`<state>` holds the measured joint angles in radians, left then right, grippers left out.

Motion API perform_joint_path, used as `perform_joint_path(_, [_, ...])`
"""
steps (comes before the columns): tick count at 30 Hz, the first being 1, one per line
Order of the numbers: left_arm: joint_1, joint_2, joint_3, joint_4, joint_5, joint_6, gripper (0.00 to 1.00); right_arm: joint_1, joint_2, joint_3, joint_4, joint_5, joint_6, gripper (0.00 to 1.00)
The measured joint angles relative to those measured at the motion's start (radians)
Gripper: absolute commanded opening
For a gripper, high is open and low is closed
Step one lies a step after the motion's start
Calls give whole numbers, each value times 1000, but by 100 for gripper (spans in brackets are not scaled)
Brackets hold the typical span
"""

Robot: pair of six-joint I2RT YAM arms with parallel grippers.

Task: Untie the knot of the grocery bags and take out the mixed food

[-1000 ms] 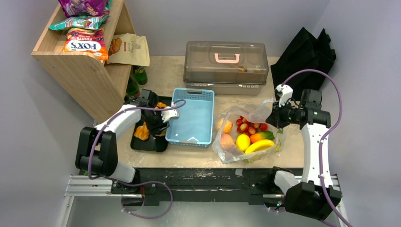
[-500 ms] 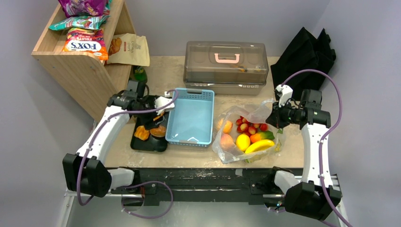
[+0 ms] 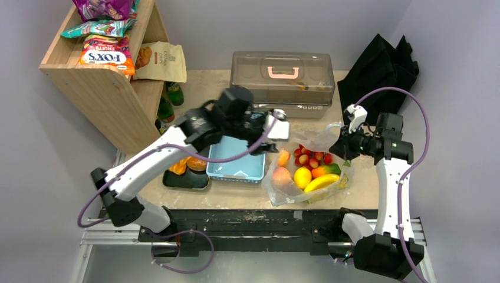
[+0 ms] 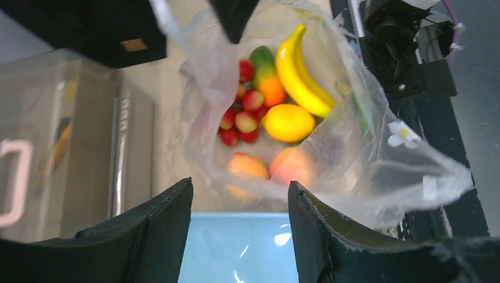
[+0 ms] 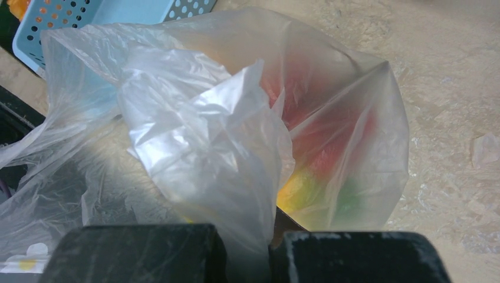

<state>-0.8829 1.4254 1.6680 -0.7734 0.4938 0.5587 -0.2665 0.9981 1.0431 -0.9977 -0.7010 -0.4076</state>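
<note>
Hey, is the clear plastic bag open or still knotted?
Open: the clear plastic bag gapes upward, the right gripper pinching its rim, banana and lemon exposed inside.

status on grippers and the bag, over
Left gripper open, empty, above blue basket, facing bag mouth. Right gripper shut on bag edge. Fruit inside; nothing blocking.

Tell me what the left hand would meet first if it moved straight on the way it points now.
Probably the near wall of the clear plastic bag, with the peach just behind it. The blue basket seems to lie below that line, but depth is unclear.
</note>
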Motion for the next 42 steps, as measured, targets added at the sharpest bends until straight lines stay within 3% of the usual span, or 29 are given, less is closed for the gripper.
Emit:
perform_joint_path(5, [-164,189,3,89,-51,10,58,0,-18,0,8,-8,42,0])
perform_joint_path(8, [-222,301,6,100,-97,48,63,0,-25,0,20,-16,71,0])
perform_joint_path(11, [-253,405,22,93,-158,99,62,0,-23,0,29,-24,103,0])
perform_joint_path(24, [-241,668,158,68,-407,272,64,0,-23,2,48,-35,169,0])
perform_joint_path(31, [-208,788,276,-18,-447,306,72,0,-24,2,48,-35,171,0])
perform_joint_path(42, [-173,874,300,-128,-507,355,76,0,-24,4,48,-26,173,0])
